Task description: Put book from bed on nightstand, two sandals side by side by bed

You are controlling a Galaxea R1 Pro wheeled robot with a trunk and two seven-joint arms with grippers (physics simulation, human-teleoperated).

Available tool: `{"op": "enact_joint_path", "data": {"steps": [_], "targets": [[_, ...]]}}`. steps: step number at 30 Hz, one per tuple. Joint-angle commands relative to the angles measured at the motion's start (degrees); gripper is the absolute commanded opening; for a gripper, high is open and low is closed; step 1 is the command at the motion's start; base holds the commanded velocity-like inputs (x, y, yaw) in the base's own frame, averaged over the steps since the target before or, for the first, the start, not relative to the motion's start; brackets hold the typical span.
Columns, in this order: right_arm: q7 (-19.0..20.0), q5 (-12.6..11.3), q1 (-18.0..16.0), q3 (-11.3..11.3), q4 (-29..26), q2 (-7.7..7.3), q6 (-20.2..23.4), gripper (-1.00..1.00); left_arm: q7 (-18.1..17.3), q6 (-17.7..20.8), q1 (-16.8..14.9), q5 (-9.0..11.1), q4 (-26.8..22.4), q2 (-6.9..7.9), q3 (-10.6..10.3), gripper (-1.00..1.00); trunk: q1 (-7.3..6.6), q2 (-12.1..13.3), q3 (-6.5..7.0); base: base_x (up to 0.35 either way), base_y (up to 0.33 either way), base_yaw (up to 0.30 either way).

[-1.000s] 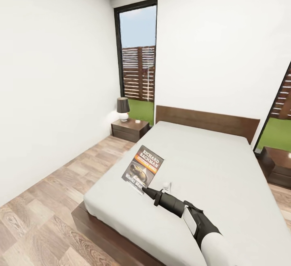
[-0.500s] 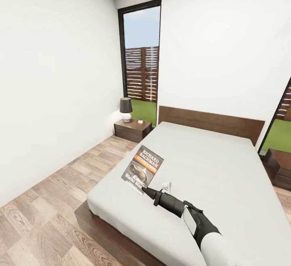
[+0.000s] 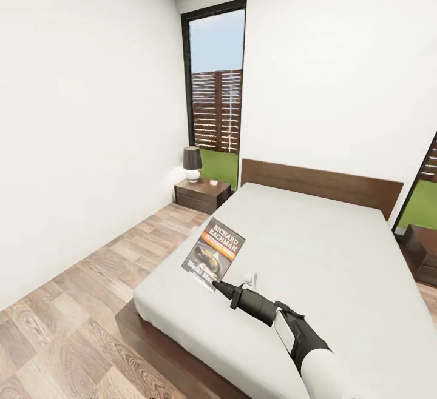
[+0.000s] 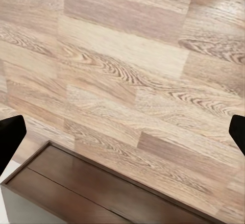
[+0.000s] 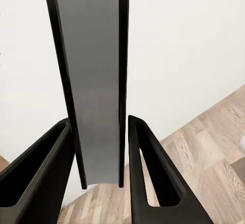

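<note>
The right gripper [image 3: 213, 285] is clamped on the lower edge of the book [image 3: 214, 251], holding it tilted up, clear of the mattress, over the left part of the bed [image 3: 315, 247]. In the right wrist view both fingers [image 5: 148, 183] press against the book [image 5: 94, 81], seen edge-on as a thin grey slab between them. Gripping by one edge leaves the cover facing the head camera and, by judgement, keeps the flat face free for setting down on a surface.

The left gripper [image 4: 122, 132] is spread wide: its two fingertips sit at opposite sides of the left wrist view, with nothing between them, above the floor [image 4: 132, 71] beside a dark brown wooden cabinet.

Cover text reads "RICHARD BACHMAN" in white above an orange band; the lower lettering is partly hidden and not legible.

The nightstand [image 3: 202, 194] stands left of the bed's headboard [image 3: 321, 184], carrying a dark-shaded table lamp [image 3: 192, 164]. It is the likely destination.
</note>
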Motion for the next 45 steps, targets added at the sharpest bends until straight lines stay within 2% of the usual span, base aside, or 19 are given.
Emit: {"op": "enact_joint_path", "data": {"steps": [1,13,45], "targets": [[0.2,0.0,0.0,0.0,0.0,0.05,0.3,-1.00,0.3,-0.2,0.0,0.0,0.0,0.00,-0.4,1.00,0.03,-0.1,-0.05,0.000,0.000,0.165],[0.2,0.0,0.0,1.5,0.0,0.06,0.3,-1.00,0.3,-0.2,0.0,0.0,0.0,0.00,-0.4,1.00,0.03,-0.1,-0.05,0.000,0.000,0.185],[0.2,0.0,0.0,1.6,0.0,0.06,0.3,-1.00,0.3,-0.2,0.0,0.0,0.0,-0.49,-0.4,1.00,0.03,-0.1,-0.05,0.000,0.000,0.184]]}}
